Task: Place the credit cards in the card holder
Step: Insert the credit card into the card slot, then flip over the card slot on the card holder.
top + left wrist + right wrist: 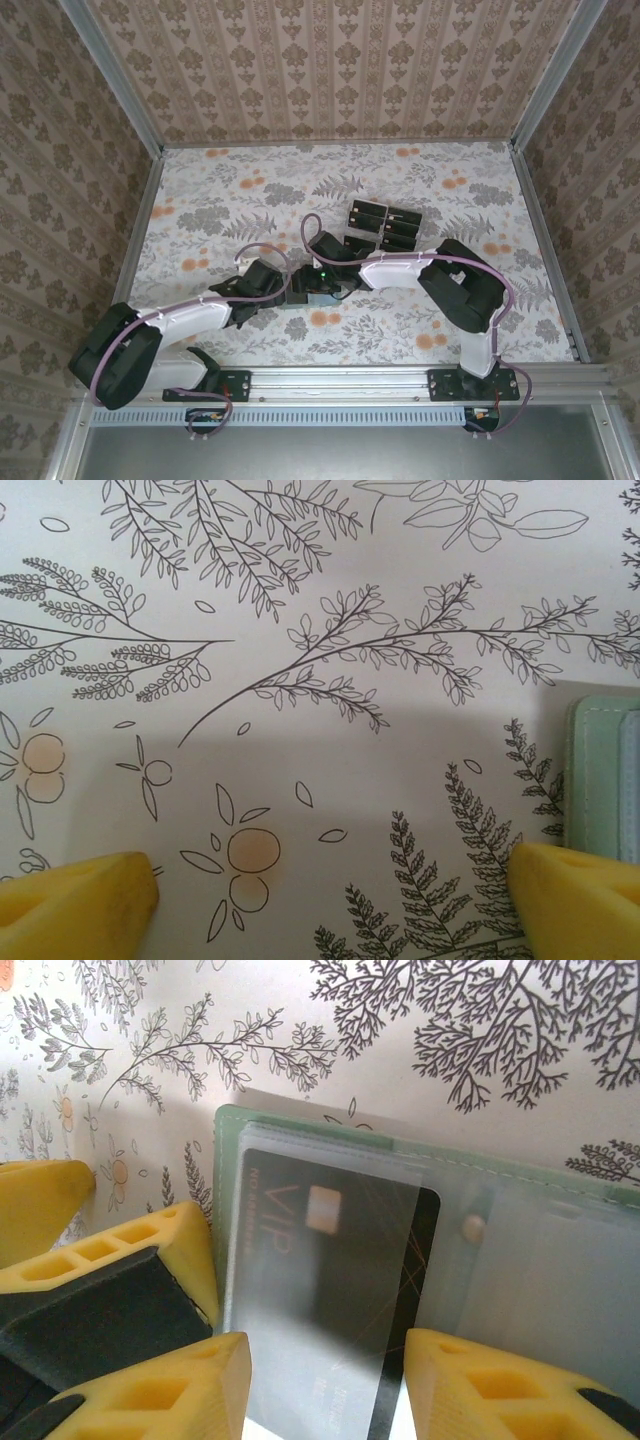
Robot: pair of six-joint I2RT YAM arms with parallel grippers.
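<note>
The grey-green card holder (232,1150) lies open on the table, its clear sleeves facing up. A black credit card (335,1260) marked VIP sits partly under one clear sleeve. My right gripper (325,1385) is part open over this card, one yellow fingertip at each long edge. My left gripper (335,905) stands open over the bare tablecloth, with the card holder's edge (600,770) just beyond its right finger. That right finger (100,1260) rests beside the holder's left edge. From above, both grippers (285,290) (322,272) meet at the card holder (318,297).
Several more black credit cards (385,225) lie in rows behind the right gripper, towards the back of the table. Patterned walls close in the table on three sides. Open tablecloth stretches to the left (200,220) and right (520,290).
</note>
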